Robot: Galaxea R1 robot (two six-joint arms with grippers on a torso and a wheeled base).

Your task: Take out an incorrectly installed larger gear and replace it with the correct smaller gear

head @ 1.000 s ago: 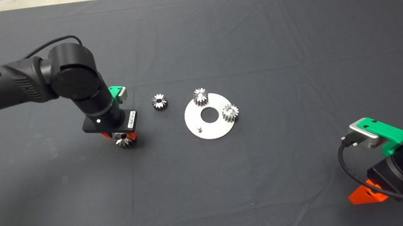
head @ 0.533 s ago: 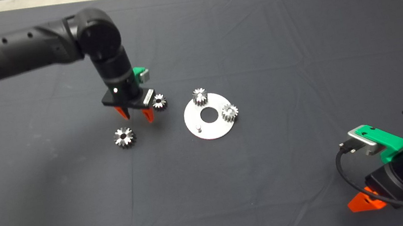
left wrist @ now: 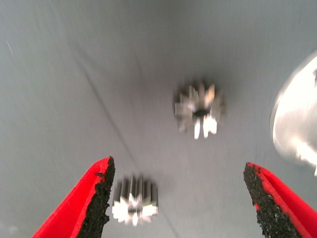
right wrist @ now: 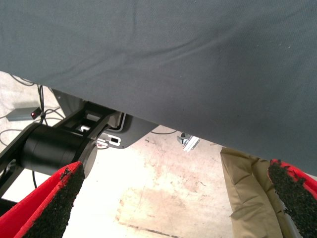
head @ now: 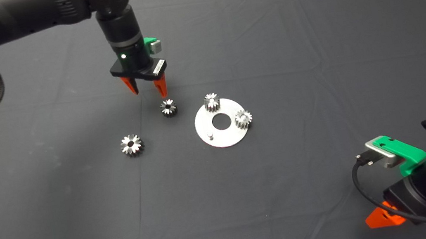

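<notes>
The larger gear [head: 132, 144] lies flat on the mat, left of the round silver plate [head: 227, 137]. It also shows in the left wrist view as the larger gear [left wrist: 134, 203]. A loose smaller gear [head: 168, 108] rests between it and the plate, seen from the wrist as the smaller gear [left wrist: 199, 110]. My left gripper [head: 149, 94] hangs open and empty above the mat, just behind that smaller gear. Its fingers [left wrist: 96, 198] are spread wide. My right gripper [head: 381, 216] is parked at the lower right, open in its wrist view [right wrist: 176, 171].
Two small gears [head: 211, 101] [head: 243, 119] sit on the plate's rim, and a bare peg [head: 210, 135] stands at its near left. The plate's edge [left wrist: 297, 129] shows in the left wrist view. The right wrist view shows the mat's edge and the floor.
My left gripper let go of the larger gear, left it on the mat, then rose and moved back and right to behind the loose smaller gear. The right arm shifted slightly.
</notes>
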